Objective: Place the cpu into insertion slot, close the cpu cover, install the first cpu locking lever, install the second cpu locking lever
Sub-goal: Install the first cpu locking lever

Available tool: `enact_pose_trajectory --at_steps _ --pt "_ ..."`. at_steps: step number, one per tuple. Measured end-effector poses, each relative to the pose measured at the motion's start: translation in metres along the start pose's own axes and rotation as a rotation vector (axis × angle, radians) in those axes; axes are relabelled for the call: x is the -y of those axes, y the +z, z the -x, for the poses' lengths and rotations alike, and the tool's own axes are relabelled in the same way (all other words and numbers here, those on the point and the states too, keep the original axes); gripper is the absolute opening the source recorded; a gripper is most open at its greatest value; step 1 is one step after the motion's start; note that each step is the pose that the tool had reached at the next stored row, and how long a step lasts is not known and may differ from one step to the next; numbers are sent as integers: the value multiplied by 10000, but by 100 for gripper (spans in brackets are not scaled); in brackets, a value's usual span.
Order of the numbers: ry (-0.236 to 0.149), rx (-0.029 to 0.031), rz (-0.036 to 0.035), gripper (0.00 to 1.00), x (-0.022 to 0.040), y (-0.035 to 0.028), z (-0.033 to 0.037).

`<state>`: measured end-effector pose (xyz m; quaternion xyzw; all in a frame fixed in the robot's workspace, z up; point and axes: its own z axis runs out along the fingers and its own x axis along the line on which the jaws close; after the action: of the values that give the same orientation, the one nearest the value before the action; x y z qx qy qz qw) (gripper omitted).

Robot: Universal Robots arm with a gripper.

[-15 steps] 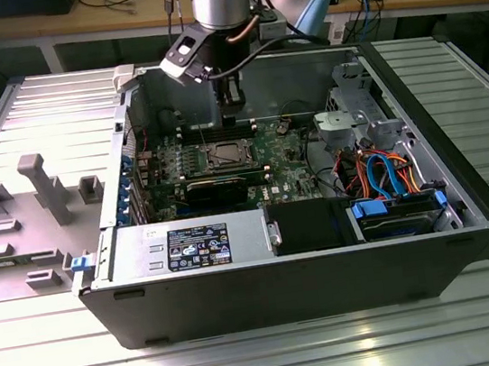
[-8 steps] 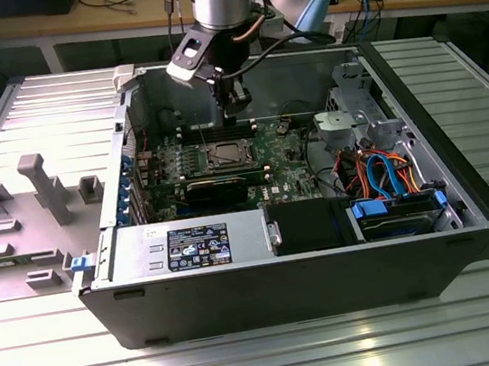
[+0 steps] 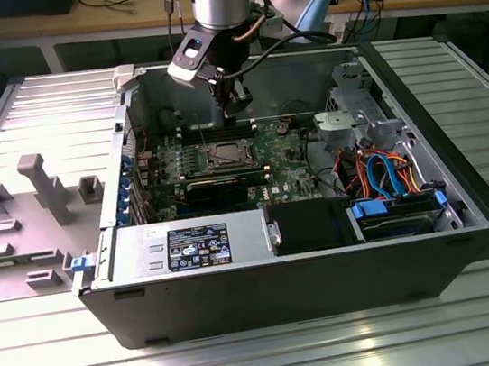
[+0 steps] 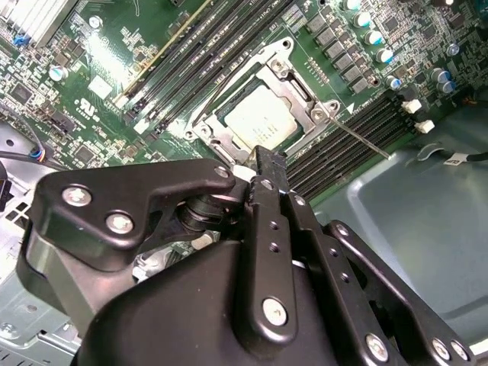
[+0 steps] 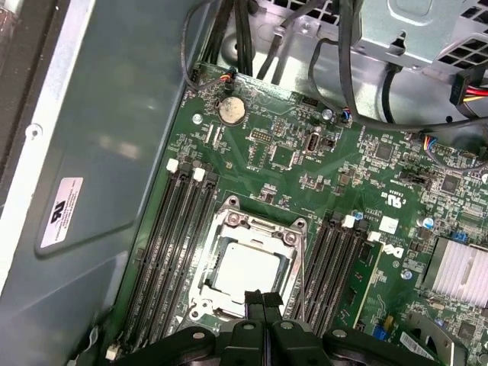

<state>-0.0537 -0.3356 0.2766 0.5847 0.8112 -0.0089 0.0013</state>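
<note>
The cpu (image 4: 261,120) lies silver face up in the insertion slot (image 5: 229,306) on the green board, also visible as cpu (image 5: 245,268) and cpu (image 3: 225,156). The cpu cover (image 4: 292,75) is a silver frame lying flat around the chip, with the chip showing through its window. A thin wire locking lever (image 4: 360,139) sticks out from one corner of the slot across the memory slots. My gripper (image 4: 263,158) is shut with nothing between its fingers. It hangs just above one edge of the slot, seen as gripper (image 5: 263,296) and gripper (image 3: 236,107).
Long black memory slots (image 5: 171,244) flank the socket on both sides. A coin battery (image 5: 232,110), black cables (image 5: 335,69) and a finned heatsink (image 5: 463,271) lie around it. The case wall (image 5: 107,152) stands close by. A drive cage (image 3: 354,117) fills the exterior view's right.
</note>
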Motion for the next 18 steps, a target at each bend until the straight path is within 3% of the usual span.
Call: enact_pose_trajectory --at_steps 3,9,15,18 --pt "-54 1 0 11 0 0 0" --pt "-527 7 6 11 0 0 0" --pt "-1587 20 20 11 0 0 0" --pt "-1896 24 26 11 4 0 -1"
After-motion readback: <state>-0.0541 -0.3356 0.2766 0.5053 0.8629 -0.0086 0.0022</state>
